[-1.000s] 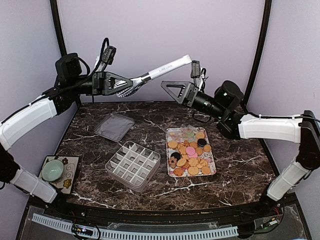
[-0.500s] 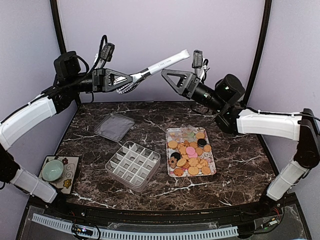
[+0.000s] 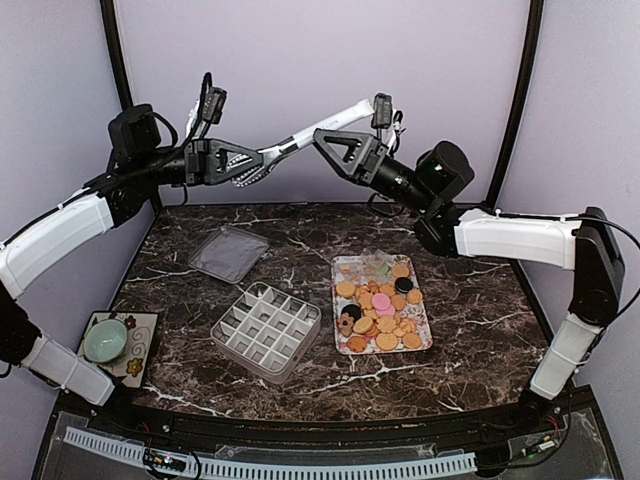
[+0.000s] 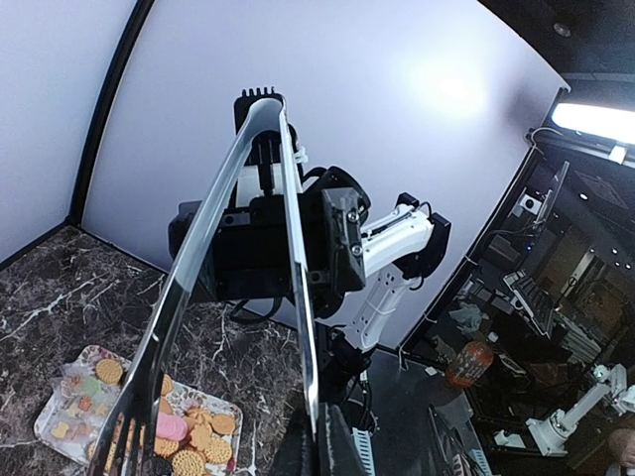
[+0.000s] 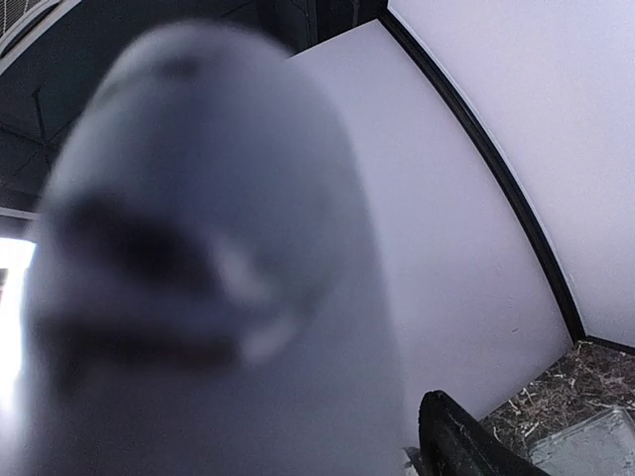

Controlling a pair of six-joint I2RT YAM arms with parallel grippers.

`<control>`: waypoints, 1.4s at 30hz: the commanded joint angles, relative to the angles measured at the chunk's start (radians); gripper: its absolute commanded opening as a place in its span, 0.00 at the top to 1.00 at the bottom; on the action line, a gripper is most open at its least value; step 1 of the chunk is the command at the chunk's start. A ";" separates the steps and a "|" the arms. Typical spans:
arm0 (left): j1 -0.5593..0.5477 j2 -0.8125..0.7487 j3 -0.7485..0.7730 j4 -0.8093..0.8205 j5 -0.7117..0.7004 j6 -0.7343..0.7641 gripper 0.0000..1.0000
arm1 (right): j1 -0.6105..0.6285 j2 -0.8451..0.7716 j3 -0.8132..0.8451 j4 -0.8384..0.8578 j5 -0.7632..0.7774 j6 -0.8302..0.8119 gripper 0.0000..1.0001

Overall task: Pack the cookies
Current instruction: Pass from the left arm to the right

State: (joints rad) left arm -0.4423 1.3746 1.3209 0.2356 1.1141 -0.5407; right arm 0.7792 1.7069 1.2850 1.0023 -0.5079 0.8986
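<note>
— High above the tabletop (image 3: 480, 320), can any lettering be read on the metal tongs (image 3: 290, 143)?
— None can be made out; whatever print is carried on the white handle is too small to be read.

— How are the tongs held?
— They are pinched near their scalloped tips by the left end effector (image 3: 250, 162), whose fingers are pressed together on them. The handle slants up to the right, where it is met by the right end effector (image 3: 325, 135). In the left wrist view its jaws are seen on either side of the handle, but they are not clamped on it, merely spread about it. The right wrist view is about half filled by a blurred grey shape.

— Where are the cookies (image 3: 385, 310) found?
— They are heaped on a flower-patterned tray (image 3: 338, 268) at right of centre on the tabletop, well below both end effectors and touched by neither. Most are round and golden; a few black ones and a pink one are mixed in.

— What else is set out?
— A clear divided box (image 3: 265, 330) is placed just left of the tray, a clear flat lid (image 3: 228, 252) is laid behind it, and a pale green bowl (image 3: 105, 340) is set on a patterned mat (image 3: 145, 345) at the near left corner. The tabletop is dark marble veined with white, enclosed by lilac walls (image 3: 300, 50) and black posts (image 3: 522, 90).
</note>
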 commanded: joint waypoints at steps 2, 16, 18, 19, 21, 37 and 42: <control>0.003 -0.029 -0.025 0.014 0.033 0.042 1.00 | -0.038 -0.060 -0.013 0.018 -0.061 0.018 0.24; 0.007 -0.040 -0.032 -0.013 0.050 0.085 1.00 | -0.049 -0.029 0.077 -0.066 -0.207 0.032 0.35; 0.007 -0.040 -0.037 -0.017 0.052 0.091 1.00 | -0.049 -0.026 0.085 -0.060 -0.215 0.036 0.35; 0.008 -0.040 -0.041 -0.018 0.054 0.093 1.00 | -0.049 -0.022 0.092 -0.059 -0.224 0.040 0.35; 0.007 -0.042 -0.044 -0.017 0.055 0.095 1.00 | -0.050 -0.015 0.100 -0.060 -0.238 0.044 0.37; 0.013 -0.037 -0.028 -0.056 0.052 0.128 1.00 | -0.070 -0.084 0.060 -0.188 -0.308 -0.048 0.38; 0.012 -0.037 -0.029 -0.044 0.055 0.115 1.00 | -0.072 -0.084 0.048 -0.124 -0.284 -0.027 0.46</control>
State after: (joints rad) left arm -0.4358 1.3655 1.2873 0.1707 1.1709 -0.4263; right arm 0.7120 1.6600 1.3457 0.7933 -0.7849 0.8665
